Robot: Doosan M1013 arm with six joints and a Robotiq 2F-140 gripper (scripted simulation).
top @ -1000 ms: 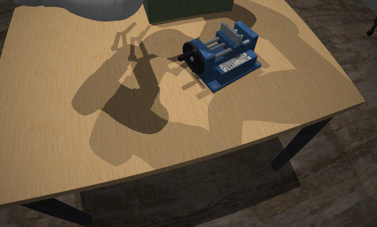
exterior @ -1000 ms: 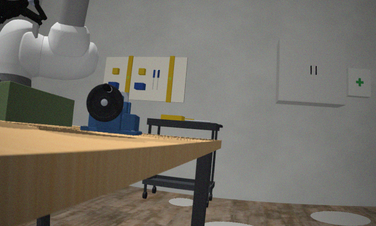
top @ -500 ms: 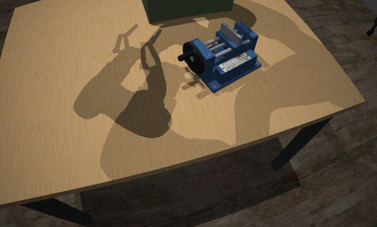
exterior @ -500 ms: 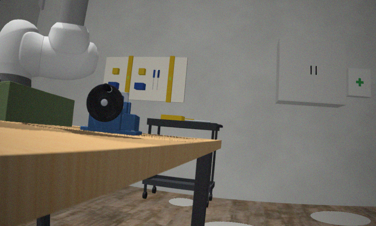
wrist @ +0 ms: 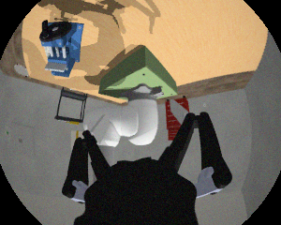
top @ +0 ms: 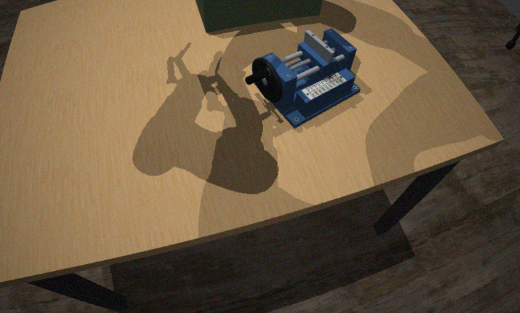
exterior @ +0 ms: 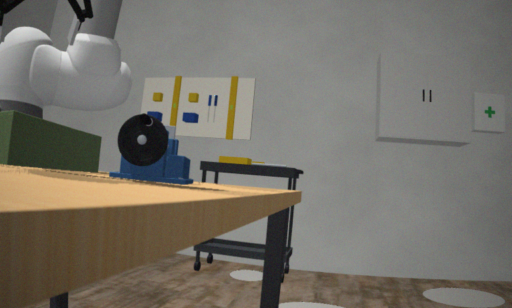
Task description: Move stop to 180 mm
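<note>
Handwheel, black and disc-shaped [top: 273, 89] [exterior: 132, 150] [wrist: 60, 31], stands upright at one end of a blue metal vise-like fixture [top: 290, 88] [exterior: 177, 167] [wrist: 76, 41] on the light wood-grain table [top: 95, 122] [exterior: 151, 221] [wrist: 201, 37]. Its stubby black crank knob [top: 251, 79] [exterior: 145, 119] [wrist: 45, 25] juts from the wheel's face, near the rim. Behind the wheel, pale cylindrical rods [top: 308, 72] run toward an upright light-grey rectangular plate [top: 319, 47], mounted between the fixture's two blue end blocks.

Along the fixture's side lies a white scale label [top: 323, 87] with black tick marks, printed characters and a small red mark [top: 330, 76] toward the end farther from the wheel. The characters are too small to read — I cannot tell which figure the red mark meets.

The black two-finger gripper [exterior: 41, 21] [wrist: 138, 112] is wide open, holding nothing, well apart from the handwheel. In the exterior view it hangs partly cropped at the upper left, in front of the white rounded robot arm [exterior: 89, 63] [wrist: 145, 124]. A green box-shaped block [top: 262, 12] [exterior: 53, 146] [wrist: 140, 75] is near the fixture, apart from it. On the grey wall, a white rectangular box [exterior: 481, 121] bears a green cross.
</note>
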